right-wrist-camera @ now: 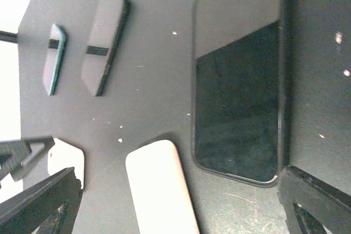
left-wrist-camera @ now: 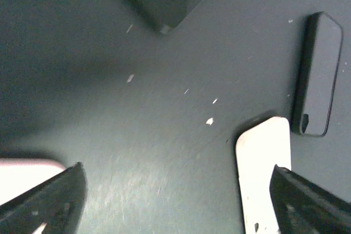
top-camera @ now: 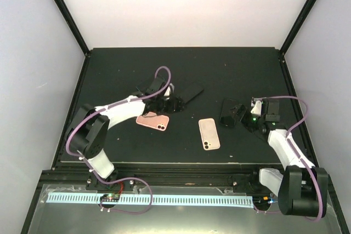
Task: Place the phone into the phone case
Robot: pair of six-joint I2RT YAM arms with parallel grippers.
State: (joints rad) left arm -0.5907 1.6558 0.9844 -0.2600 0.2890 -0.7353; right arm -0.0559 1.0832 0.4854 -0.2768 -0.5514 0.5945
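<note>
Both claws gape empty: left gripper over the black tabletop, right gripper near the glossy black rectangular phone. A cream rounded phone case lies flat between them.

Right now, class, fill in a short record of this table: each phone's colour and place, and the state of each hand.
left hand: open, empty
right hand: open, empty
black phone: glossy face up, nearest the right hand
cream phone: camera side up, mid-table
pink phone: camera side up, left of the cream phone
</note>
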